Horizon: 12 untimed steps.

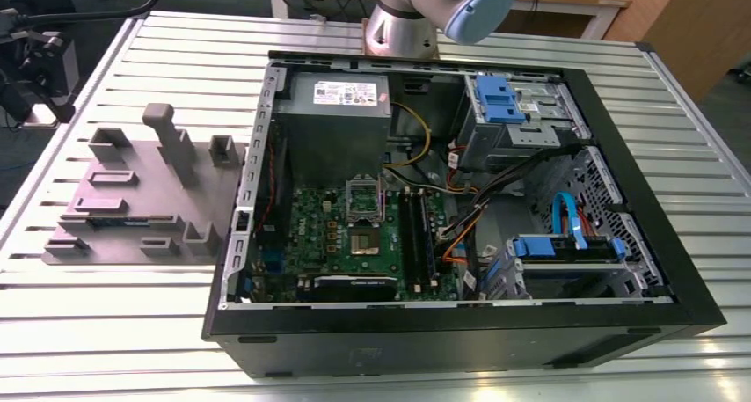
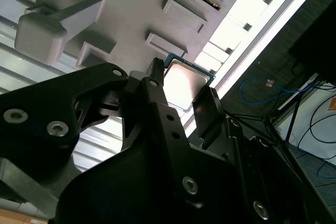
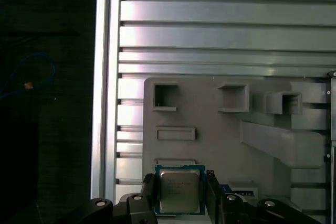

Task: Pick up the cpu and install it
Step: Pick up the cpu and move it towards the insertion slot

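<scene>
Silver-topped cpu [image 3: 179, 190] sits clamped between the jaws, which press its two opposite edges.

Socket [image 1: 366, 239] open from above, mid-board; memory sticks [image 1: 413, 235] just beside it, cables [image 1: 463, 230] past them. On tray [image 3: 210, 129], tall post [image 3: 278, 140] and hollow blocks [image 3: 167, 97] stand near gripper [image 3: 179, 182] clamped on cpu [image 3: 179, 195].

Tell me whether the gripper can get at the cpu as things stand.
Yes, it seems so: in both wrist views the cpu sits between the fingers of the gripper, apparently clamped, with nothing in between and the grey holder behind it.
</scene>
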Tool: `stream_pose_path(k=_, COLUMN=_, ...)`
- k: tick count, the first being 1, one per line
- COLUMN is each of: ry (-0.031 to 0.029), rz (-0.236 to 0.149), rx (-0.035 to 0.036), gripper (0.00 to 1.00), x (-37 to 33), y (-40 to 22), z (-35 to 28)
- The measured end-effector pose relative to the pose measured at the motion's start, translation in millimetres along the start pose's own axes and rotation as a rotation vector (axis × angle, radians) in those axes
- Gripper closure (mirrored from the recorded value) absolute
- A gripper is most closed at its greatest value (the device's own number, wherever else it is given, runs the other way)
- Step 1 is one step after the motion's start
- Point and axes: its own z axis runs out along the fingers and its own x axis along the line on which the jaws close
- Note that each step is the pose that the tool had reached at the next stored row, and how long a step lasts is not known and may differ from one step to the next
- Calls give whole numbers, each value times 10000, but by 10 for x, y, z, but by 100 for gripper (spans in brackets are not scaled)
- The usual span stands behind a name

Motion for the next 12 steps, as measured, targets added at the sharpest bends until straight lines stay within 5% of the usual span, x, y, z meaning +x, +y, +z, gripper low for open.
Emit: stream_pose_path(k=12, ry=-1, rz=1, rx=-1, gripper=53, x=0, y=1, z=-32)
